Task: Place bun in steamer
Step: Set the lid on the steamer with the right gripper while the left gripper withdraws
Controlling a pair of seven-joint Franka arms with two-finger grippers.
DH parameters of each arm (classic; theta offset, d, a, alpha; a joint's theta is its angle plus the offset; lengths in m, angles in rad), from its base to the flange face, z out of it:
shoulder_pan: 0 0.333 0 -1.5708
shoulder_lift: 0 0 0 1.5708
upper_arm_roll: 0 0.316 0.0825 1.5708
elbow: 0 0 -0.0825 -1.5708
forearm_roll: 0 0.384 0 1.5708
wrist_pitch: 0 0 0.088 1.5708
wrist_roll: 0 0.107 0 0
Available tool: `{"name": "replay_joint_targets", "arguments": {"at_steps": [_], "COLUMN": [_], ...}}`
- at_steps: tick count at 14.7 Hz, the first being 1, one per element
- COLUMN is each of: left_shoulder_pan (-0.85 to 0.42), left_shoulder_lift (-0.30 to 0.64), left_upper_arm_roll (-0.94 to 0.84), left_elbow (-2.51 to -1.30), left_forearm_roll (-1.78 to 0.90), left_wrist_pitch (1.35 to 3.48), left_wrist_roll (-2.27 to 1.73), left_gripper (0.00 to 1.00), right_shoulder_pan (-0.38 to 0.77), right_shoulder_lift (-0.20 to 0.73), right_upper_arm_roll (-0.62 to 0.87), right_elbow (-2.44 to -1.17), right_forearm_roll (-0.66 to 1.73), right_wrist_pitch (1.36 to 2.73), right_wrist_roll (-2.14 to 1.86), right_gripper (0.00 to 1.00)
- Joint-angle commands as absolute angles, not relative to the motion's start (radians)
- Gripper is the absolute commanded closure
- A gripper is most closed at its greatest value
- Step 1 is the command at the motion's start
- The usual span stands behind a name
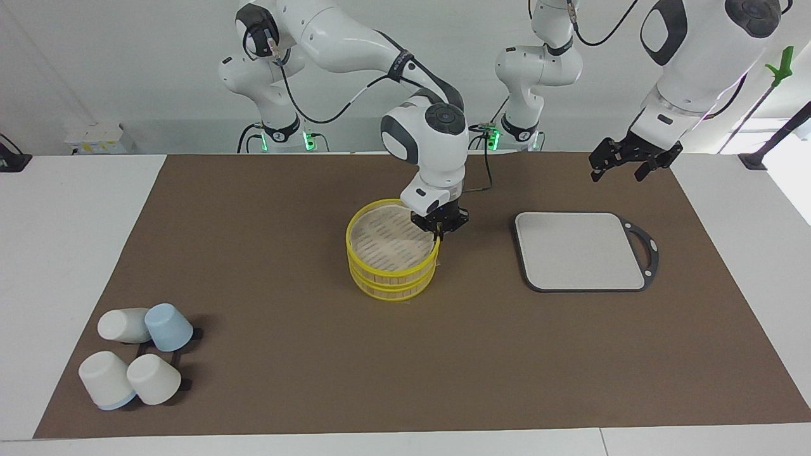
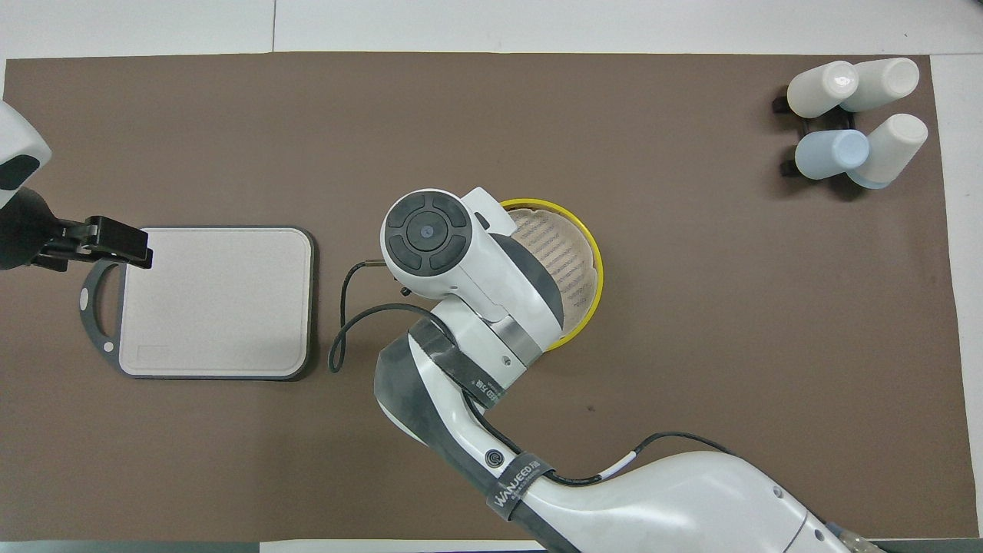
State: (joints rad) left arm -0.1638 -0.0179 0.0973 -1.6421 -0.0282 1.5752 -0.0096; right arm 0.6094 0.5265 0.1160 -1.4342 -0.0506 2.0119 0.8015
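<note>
The steamer (image 1: pixel 391 256) sits in the middle of the brown mat (image 1: pixel 253 253), a yellow-rimmed round basket, and what shows on top is a yellow-rimmed piece with a pale slatted face. I cannot tell from here whether that top piece is the lid or the open basket floor. The bun is nowhere I can make out; no small dough lump shows on the mat, on the board or on those slats.

Right at the steamer's rim, on the side toward the left arm's end of the table, is the right gripper (image 1: pixel 438 233). It points straight down with its fingertips at the yellow edge, apparently touching it. The fingers look close together there, but whether they are pinching the rim or just resting against it, I cannot tell. From above, the right arm's wrist covers that whole side of the steamer.

Beside the steamer, toward the left arm's end, lies the grey cutting board (image 1: pixel 580 250), flat, handle loop pointing away from the steamer. The left gripper (image 1: pixel 624 166) hangs in the air over the mat near the board's handle end, fingers spread apart and holding nothing; that arm is moving.

At the right arm's end, farther from the robots, four cups (image 1: pixel 136 358) lie tipped over a small black rack, three white, one blue.
</note>
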Motion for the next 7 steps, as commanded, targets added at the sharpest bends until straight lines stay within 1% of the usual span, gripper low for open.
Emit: {"name": "replay_joint_targets", "arguments": {"at_steps": [1,3,7], "left_shoulder_pan": [-0.158,-0.158,-0.152], "left_shoulder_lift": [-0.028,-0.032,-0.032], "left_upper_arm_roll": [0.089,0.089,0.089], "left_elbow": [-1.626,-1.628,-1.628], "left_forearm_roll": [-0.041,-0.041,-0.043], "left_wrist_pitch": [1.582,1.582,1.583], "left_wrist_roll": [-0.011,-0.006,-0.006], "left_gripper": [0.0,0.0,0.0], "right_shoulder_pan": [0.603,0.583,0.477], "right_shoulder_lift": [0.508,0.5,0.417], "right_upper_arm_roll": [0.114,0.11,0.112], "right_elbow": [-1.462,-1.45,-1.451], "right_forearm_roll": [-0.058,-0.058,-0.057], "right_wrist_pitch": [2.025,1.997,1.935], "right_wrist_roll": [0.824,0.801,0.636], "right_gripper": [0.0,0.0,0.0]}}
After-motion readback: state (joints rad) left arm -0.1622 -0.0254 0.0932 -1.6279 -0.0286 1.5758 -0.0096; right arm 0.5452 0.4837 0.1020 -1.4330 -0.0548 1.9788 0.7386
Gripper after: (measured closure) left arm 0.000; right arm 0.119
